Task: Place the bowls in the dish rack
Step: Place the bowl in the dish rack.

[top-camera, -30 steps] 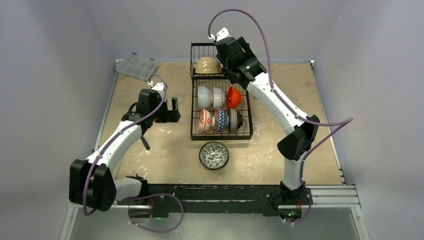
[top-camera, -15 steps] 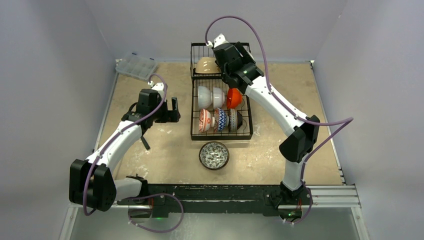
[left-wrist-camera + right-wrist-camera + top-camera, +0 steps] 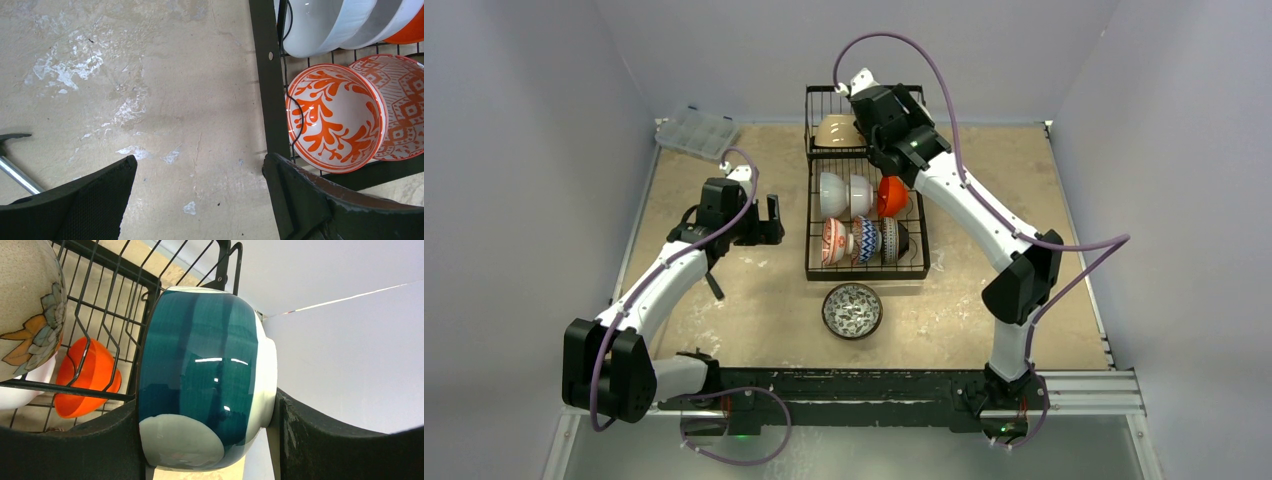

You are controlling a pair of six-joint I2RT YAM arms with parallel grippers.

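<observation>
Teal bowl (image 3: 200, 375) in right claw (image 3: 206, 405); left claw (image 3: 199, 165) agape

Six bowls (image 3: 861, 196) on edge in dish rack (image 3: 864, 273); tan bowl (image 3: 839, 131), teal bowl (image 3: 200, 370) at upper basket; patterned bowl (image 3: 852, 310) outside.

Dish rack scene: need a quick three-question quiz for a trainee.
1. True or false: the left gripper holds a bowl.
2. The right gripper grips a bowl of which colour? A orange, B teal, C pink.
3. How many bowls sit on the table outside the dish rack?
Key: 1 false, open and empty. 2 B, the teal bowl. 3 one, the patterned bowl.
</observation>
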